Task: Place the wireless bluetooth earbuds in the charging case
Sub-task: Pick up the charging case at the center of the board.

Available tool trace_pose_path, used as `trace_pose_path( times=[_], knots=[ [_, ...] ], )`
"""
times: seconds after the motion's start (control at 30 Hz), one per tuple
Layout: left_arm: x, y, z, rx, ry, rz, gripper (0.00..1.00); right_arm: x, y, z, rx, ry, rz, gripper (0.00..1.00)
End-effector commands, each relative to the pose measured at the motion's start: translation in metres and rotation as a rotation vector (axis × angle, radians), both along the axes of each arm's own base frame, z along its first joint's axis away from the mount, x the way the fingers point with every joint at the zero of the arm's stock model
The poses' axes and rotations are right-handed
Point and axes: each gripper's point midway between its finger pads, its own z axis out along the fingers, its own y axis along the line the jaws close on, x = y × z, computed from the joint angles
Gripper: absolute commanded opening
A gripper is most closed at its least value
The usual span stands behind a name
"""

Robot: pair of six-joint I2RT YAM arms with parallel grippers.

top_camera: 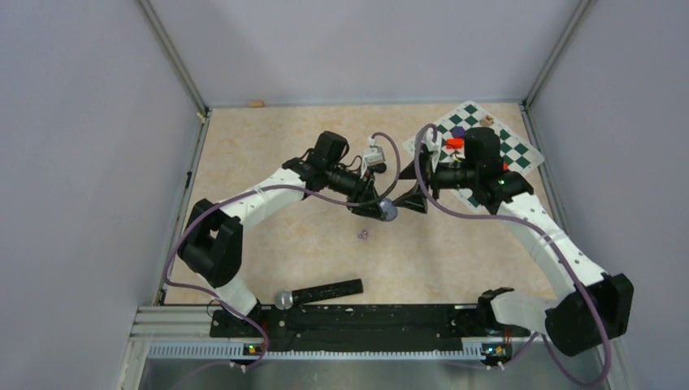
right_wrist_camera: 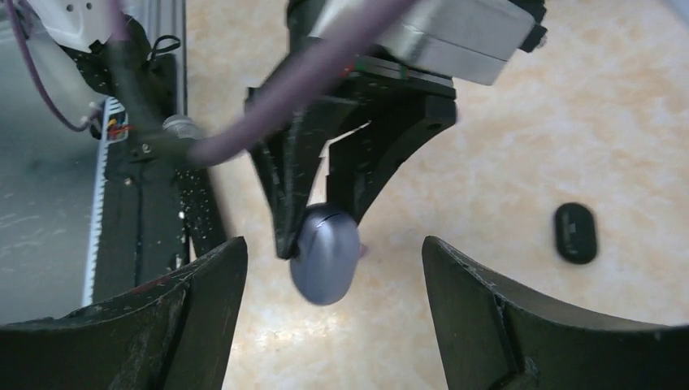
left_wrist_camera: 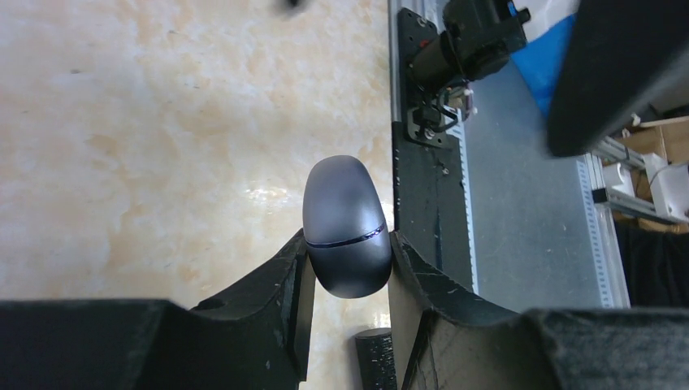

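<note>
Clamped the left hand nearly shut on the lower half of the grey case, apparently off the counter near its middle. Showed the lid closed, seam unbroken across the front. Gripped only smooth curved sides, so risked the case squirting out or turning in the grip under a push from the front. Left two lilac buds loose on the counter near the case, toward the bases, apart from both hands; could not find the black pair. Risked knocking those beads away with any low sweep of an arm, or losing sight of them under the hands. Stood the right hand wide open and holding nothing, pointed at the case from the opposite side, jaws well apart on either flank of it. Judged the lid due to be prised up next; risked a slip off the glossy shell, a pinch across both halves keeping it shut, or a clash with the left hand so close by. Noted a black oval thing on the counter farther back, untouched.
</note>
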Motion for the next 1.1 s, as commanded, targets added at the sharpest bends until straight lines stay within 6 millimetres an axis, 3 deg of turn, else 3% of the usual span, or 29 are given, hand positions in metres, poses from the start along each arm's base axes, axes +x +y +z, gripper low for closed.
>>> trace_pose_path(
  times=[0.0, 0.2, 0.47, 1.07],
  knots=[
    [-0.026, -0.009, 0.022, -0.021, -0.149, -0.118, 0.10, -0.008, 0.005, -0.011, 0.015, 0.164, 0.111, 0.76],
    [-0.032, -0.009, 0.027, -0.024, -0.165, -0.144, 0.10, -0.007, 0.001, -0.032, -0.040, 0.164, 0.116, 0.69],
    [-0.029, -0.009, 0.028, -0.022, -0.185, -0.139, 0.07, -0.025, 0.004, -0.038, -0.022, 0.236, 0.224, 0.63],
    [-0.029, -0.010, 0.034, -0.029, -0.182, -0.127, 0.06, -0.026, 0.015, -0.063, -0.028, 0.298, 0.246, 0.51]
  ],
)
